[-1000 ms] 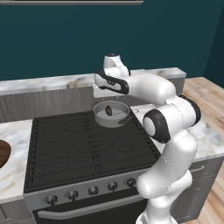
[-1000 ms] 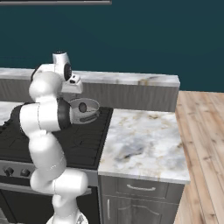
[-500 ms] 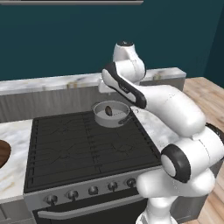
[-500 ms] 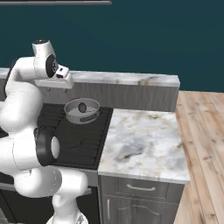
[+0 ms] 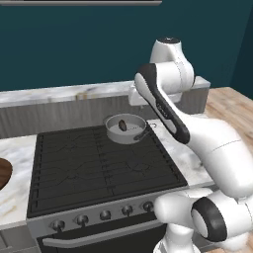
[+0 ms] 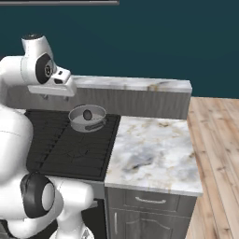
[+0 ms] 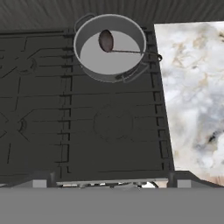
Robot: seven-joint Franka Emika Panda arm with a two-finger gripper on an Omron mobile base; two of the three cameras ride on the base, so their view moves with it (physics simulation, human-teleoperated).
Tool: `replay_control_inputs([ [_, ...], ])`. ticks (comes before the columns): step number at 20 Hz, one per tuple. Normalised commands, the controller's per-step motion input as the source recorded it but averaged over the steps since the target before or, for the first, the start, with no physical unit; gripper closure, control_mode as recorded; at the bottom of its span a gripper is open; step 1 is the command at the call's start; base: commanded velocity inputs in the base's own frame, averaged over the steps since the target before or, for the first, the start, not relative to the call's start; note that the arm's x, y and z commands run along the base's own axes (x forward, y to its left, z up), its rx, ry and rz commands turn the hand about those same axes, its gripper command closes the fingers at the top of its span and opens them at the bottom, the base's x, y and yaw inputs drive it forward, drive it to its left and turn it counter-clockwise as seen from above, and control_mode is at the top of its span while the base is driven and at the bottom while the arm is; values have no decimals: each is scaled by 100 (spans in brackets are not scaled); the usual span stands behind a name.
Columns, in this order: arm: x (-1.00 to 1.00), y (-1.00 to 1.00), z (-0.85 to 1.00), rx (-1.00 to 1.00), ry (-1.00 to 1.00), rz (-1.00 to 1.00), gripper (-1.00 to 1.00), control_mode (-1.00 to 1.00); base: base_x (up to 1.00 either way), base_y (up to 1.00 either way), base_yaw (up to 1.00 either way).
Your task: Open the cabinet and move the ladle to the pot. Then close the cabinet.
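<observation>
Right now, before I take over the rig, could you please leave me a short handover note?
Gripper: open, holding nothing, raised above the stove.
Pot: on the stove's back right burner, next to the marble counter.
Ladle: bowl inside the pot, thin handle resting across the rim towards the counter.
Done: the ladle is in the pot.
Left: close the cabinet. Only a thin strip of what may be its underside shows along the top of the base views, so check whether its doors are open.

Arm [image 5: 168, 106] swung up & back from pot [image 5: 125, 129], now raised.
</observation>
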Motion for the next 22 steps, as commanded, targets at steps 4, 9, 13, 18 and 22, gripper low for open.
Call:
replay_control_inputs([
  [4,-71,-37,8,0,1,0,-100,-100,0,0,0],
  [9,-39,-21,0,0,4,1,-100,-100,0,0,0],
  [13,-13,-4,0,1,1,0,-100,100,-39,-8,0],
  [18,0,0,0,0,0,0,-100,100,-100,-50,0],
  [22,0,0,0,0,0,0,-100,100,-23,-24,-15],
])
